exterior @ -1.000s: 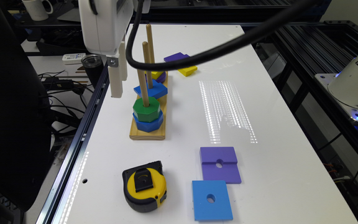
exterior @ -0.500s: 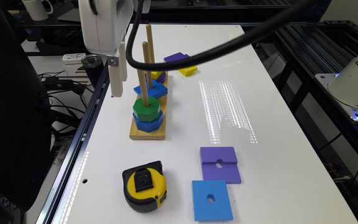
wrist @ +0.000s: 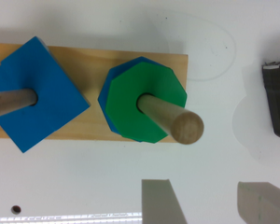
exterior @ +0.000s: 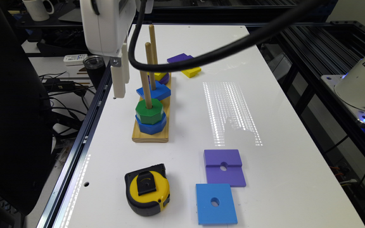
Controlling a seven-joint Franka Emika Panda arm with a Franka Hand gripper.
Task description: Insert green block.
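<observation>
A: White tabletop (exterior: 265, 164), glossy, with a patch of reflected light; black framing and cables beyond its edges.

B: Task status?

A: Looks done. The green block (exterior: 149, 111) sits threaded on the nearest wooden peg (exterior: 145, 76), resting flush on the blue octagonal block (exterior: 150, 126), both on the wooden base (exterior: 138, 136). In the wrist view the green block (wrist: 144, 103) sits around the peg with blue edges peeking out underneath.

B: Gripper?

A: The gripper (wrist: 210, 205) hangs above and beside the stack, fingers spread apart, holding nothing. Probably only a retreat remains.

B: Materials?

A: Blocks are matte, thick, hard-edged, likely plastic; pegs are smooth, round-tipped dowels. A blue square block (exterior: 153, 91) sits on the next peg. Loose flat squares, one purple (exterior: 223, 167), one blue (exterior: 215, 203), lie near a yellow-and-black tape measure (exterior: 147, 193).
</observation>
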